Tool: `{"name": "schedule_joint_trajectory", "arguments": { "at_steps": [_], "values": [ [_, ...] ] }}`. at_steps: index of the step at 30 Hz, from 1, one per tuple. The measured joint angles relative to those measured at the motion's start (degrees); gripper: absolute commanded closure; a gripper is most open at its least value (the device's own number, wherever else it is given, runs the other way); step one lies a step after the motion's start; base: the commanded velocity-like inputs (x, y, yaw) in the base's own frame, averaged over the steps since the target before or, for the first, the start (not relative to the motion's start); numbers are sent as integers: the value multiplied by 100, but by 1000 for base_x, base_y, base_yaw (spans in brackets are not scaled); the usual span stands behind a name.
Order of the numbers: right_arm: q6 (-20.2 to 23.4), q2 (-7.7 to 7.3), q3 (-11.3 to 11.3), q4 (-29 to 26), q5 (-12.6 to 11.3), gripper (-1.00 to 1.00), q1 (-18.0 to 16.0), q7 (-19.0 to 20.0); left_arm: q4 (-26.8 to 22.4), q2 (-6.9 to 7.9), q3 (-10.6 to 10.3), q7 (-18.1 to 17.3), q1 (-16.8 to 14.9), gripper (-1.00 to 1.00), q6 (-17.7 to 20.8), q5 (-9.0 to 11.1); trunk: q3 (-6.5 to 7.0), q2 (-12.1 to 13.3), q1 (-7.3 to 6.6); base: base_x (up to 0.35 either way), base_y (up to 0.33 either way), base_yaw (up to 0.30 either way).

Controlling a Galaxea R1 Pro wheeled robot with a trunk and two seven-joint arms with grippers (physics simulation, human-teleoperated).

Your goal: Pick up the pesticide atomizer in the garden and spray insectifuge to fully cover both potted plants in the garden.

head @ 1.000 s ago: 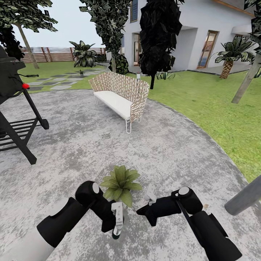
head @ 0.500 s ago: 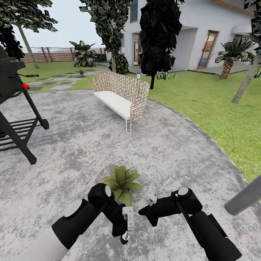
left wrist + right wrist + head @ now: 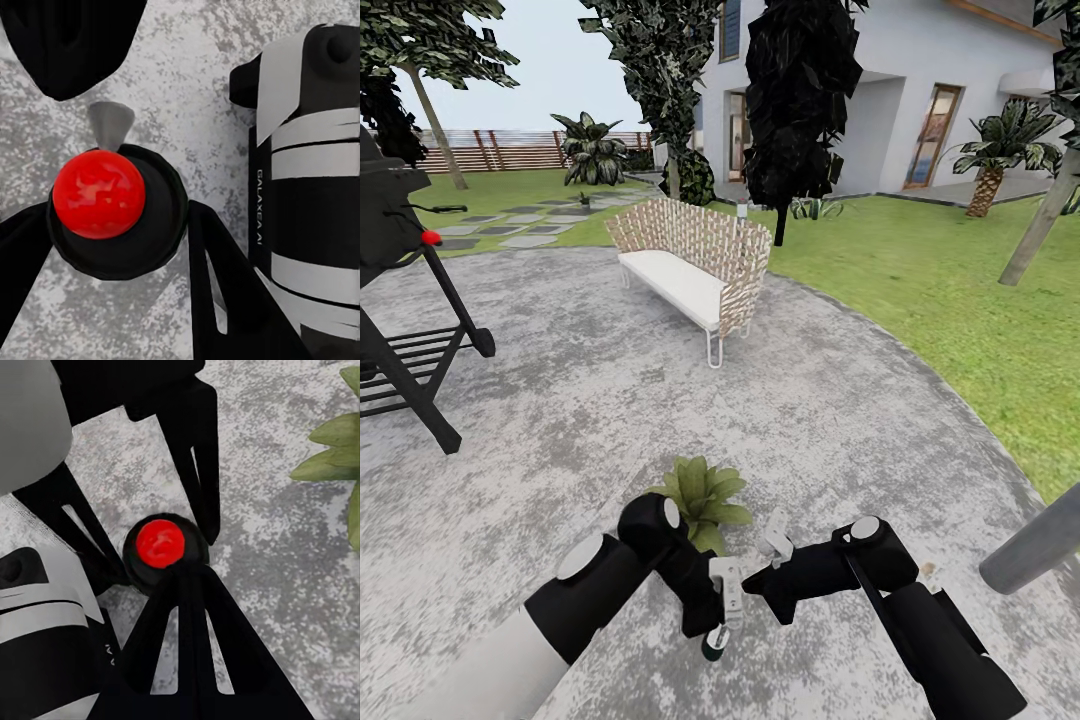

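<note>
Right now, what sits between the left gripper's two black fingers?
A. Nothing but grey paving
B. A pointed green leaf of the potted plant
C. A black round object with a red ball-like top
C: in the left wrist view, the left gripper has one finger on each side of the black round object with a red top.

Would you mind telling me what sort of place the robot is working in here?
It looks like a house's back garden: a round grey paved patio ringed by green lawn, with a woven wicker bench and a black barbecue grill.
</note>
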Motion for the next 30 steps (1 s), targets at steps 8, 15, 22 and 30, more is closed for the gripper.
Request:
{"name": "schedule_joint_trajectory", "arguments": {
  "at_steps": [8,15,22,30],
  "values": [
    [0,0,0,0,0,100,-2,2,147,-52,4,8,-79,100,-2,-289,0,0,0,0,0,0],
    [0,0,0,0,0,100,-1,0,151,-54,5,-2,-82,100,-2,-315,0,0,0,0,0,0],
    [0,0,0,0,0,100,-2,0,151,-124,5,-4,-82,100,-2,-316,0,0,0,0,0,0],
    [0,0,0,-1,0,100,-1,0,151,-176,5,-6,-88,100,-2,-317,0,0,0,0,0,0]
  ]
}}
